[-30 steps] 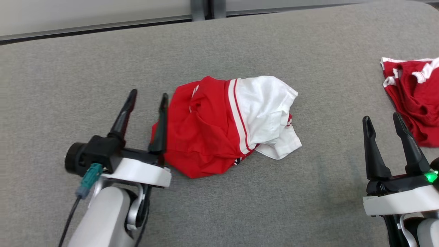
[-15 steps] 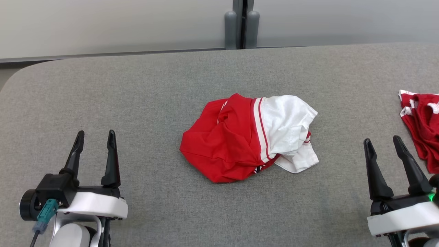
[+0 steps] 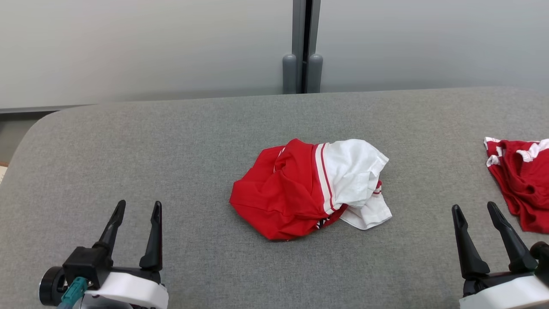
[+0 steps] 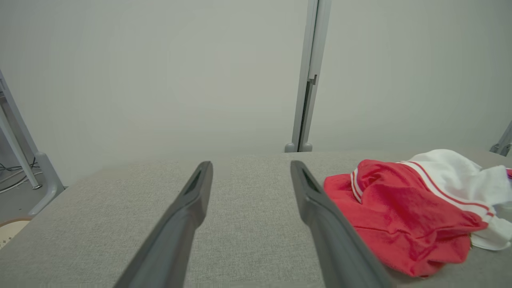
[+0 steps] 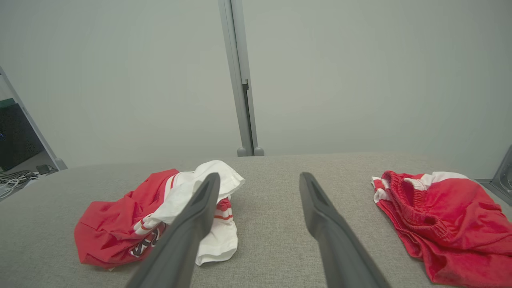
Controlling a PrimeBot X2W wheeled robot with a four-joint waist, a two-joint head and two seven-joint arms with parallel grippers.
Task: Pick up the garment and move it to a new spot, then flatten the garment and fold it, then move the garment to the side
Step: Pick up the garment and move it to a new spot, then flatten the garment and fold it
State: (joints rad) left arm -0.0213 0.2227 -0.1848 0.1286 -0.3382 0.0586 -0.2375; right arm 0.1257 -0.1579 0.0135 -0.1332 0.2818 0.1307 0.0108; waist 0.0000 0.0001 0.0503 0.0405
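A crumpled red and white garment [image 3: 300, 189] lies in a heap at the middle of the grey padded table [image 3: 171, 141]. My left gripper [image 3: 139, 204] stands open at the lower left, well apart from the heap, with nothing between its fingers. My right gripper [image 3: 473, 206] is open at the lower right, also empty and clear of the cloth. In the left wrist view the garment [image 4: 400, 212] sits to the right of the left gripper [image 4: 251, 164]. In the right wrist view the garment [image 5: 132, 212] lies left of the right gripper [image 5: 260, 176], partly behind one finger.
A second red garment with white trim [image 3: 521, 184] lies bunched at the table's right edge, close to my right gripper; the right wrist view shows this second garment [image 5: 440, 216] too. A grey wall with a post [image 3: 302, 73] runs behind the table. The table's left corner is rounded.
My left gripper has drawn back from the garment's left edge to the lower left. The head camera has tilted up, showing more wall. The garment keeps its shape.
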